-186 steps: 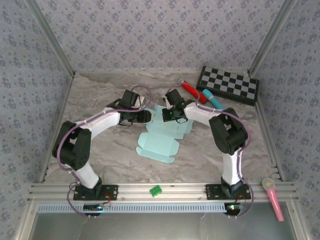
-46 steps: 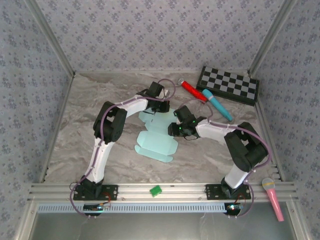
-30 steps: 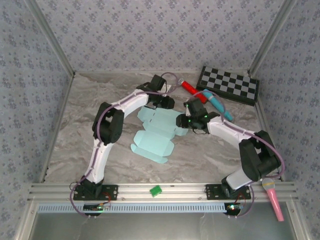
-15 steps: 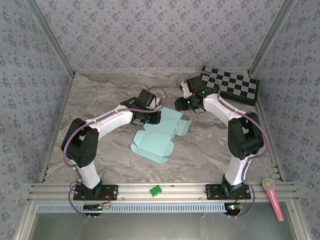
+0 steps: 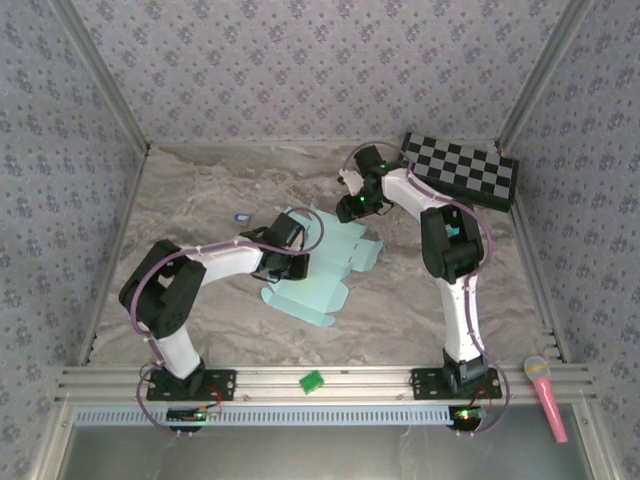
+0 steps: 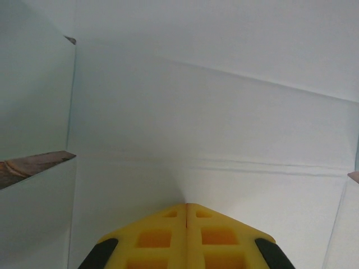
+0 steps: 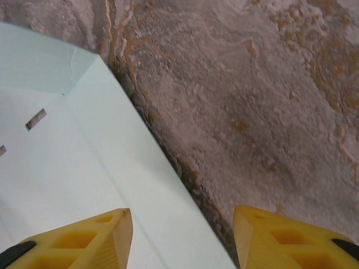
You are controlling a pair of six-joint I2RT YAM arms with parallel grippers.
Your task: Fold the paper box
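left tool point(image 6: 186, 206) pressed together on the pale sky-blue die-cut card sheet point(image 5: 320, 290), right tool point(image 7: 180, 212) spread at its edge: a sideways push may slide the sheet, creasing off-score.

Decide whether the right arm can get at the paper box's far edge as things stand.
Probably yes: the right gripper hangs open right over that edge of the paper box, with nothing between them; the left gripper is away on another panel.
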